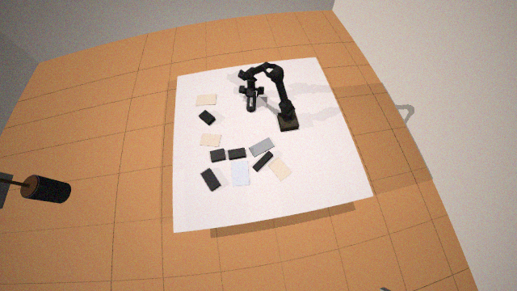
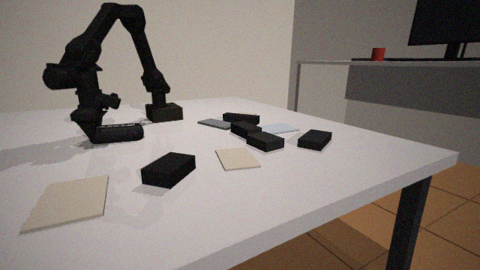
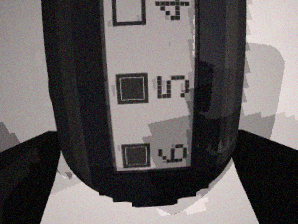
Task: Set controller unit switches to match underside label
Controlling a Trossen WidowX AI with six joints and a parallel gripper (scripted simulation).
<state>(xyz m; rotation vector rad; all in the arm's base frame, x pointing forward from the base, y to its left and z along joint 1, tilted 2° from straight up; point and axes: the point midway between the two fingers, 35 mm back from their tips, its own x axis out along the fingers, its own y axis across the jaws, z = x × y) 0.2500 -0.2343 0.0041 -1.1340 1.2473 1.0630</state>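
Note:
The dark grey controller unit (image 1: 250,108) (image 2: 120,135) (image 3: 75,100) lies upside down, low at the bench surface, with its pale label facing up. In the wrist view the label's squares 5 and 6 are filled and square 4, cut by the top edge, looks empty. Squares 1 to 3 are out of view, and the rocker switches are hidden underneath. My gripper (image 1: 251,95) (image 2: 91,133) (image 3: 147,141) is closed on the unit, pointing down. Its fingers stand on either side of the unit near the label's 6 end, against its sides.
A black block (image 1: 207,117) (image 2: 169,169) and a cream plate (image 1: 206,99) (image 2: 71,202) lie nearest the unit. Farther off are another cream plate (image 1: 211,140) (image 2: 238,158), several dark modules, a grey plate (image 1: 262,147) (image 2: 214,124) and a pale blue plate (image 1: 240,174) (image 2: 282,128).

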